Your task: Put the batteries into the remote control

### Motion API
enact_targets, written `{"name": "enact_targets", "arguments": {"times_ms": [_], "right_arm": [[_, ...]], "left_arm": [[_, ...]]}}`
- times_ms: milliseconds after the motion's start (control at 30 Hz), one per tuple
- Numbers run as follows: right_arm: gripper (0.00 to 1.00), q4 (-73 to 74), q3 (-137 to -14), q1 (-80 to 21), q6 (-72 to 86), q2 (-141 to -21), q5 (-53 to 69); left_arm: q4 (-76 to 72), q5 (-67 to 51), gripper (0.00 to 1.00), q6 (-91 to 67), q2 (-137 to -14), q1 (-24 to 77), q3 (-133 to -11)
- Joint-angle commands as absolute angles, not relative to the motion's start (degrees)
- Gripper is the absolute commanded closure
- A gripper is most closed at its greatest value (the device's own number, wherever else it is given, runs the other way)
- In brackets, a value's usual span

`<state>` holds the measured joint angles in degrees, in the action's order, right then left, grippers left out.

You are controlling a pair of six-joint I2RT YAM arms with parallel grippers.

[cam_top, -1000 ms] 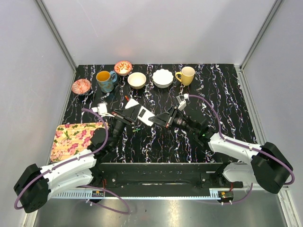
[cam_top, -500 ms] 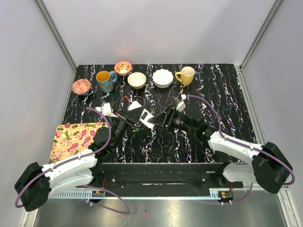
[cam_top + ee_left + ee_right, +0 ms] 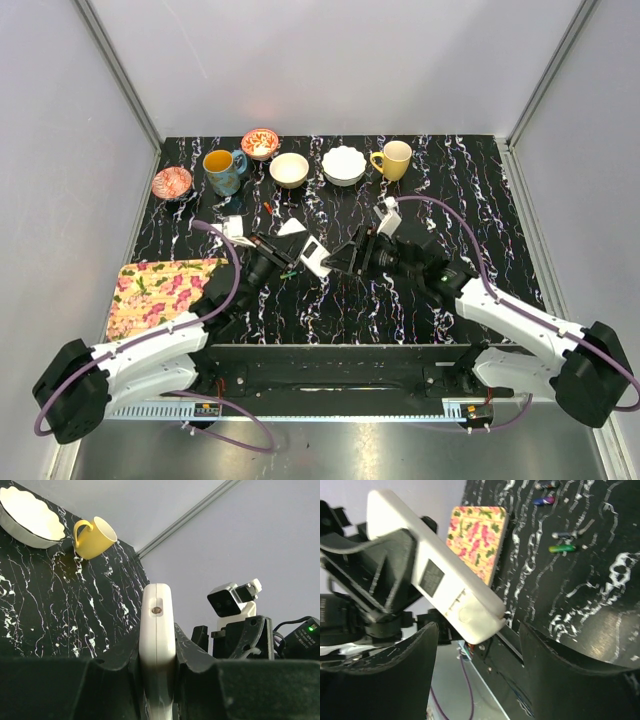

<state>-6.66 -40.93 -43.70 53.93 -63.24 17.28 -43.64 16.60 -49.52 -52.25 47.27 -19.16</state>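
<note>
The left tool is clamped across the middle of the remote and holds it up off the table, over the middle and toward the near edge. The right tool stands wide, with 1 finger on each side of the remote's free end. As far as the right wrist view shows, it touches nothing and carries nothing.

4 small cylinders, which I take for the batteries, lie loose on the table in 2 close pairs, toward the near edge and left of the middle. They are not far from the floral mat at the near left corner. None is in the remote.

I judge that loading has not begun and that the step in hand is presenting the remote for work. The face turned to the right wrist camera shows a small dark rectangle and a round mark. I cannot tell whether the back cover is on or off.

If the cover is on, the right tool must slide it off against the left tool's hold. If not, the right tool must go down to 1 battery and close narrowly on its slim body without nudging its neighbour. These round things will likely roll at a touch
</note>
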Motion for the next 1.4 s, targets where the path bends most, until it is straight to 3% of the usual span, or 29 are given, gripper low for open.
{"name": "enact_targets", "arguments": {"times_ms": [0,233,433,733,1367], "right_arm": [[0.28,6.3,-46.6,-43.6,44.9,-61.2,14.3],[0.19,23.3,-53.8,-43.7,29.2,-59.9,8.4],[0.15,28.5,-58.1,-45.1,23.3,-61.0,6.4],[0.11,31.7,-63.3,-50.1,20.6,-68.4,1.2],[0.29,30.8,-64.2,-51.3,19.8,-73.8,1.7]], "left_arm": [[-42.2,12.0,1.00,-51.7,-53.0,45.7,-24.2],[-36.7,0.4,1.00,-57.5,-56.5,39.4,-26.8],[-36.9,-8.1,1.00,-61.4,-62.7,36.9,-28.6],[-40.5,-11.8,1.00,-63.9,-69.3,36.7,-31.3],[-43.2,-13.1,1.00,-64.7,-72.0,36.7,-32.3]]}}
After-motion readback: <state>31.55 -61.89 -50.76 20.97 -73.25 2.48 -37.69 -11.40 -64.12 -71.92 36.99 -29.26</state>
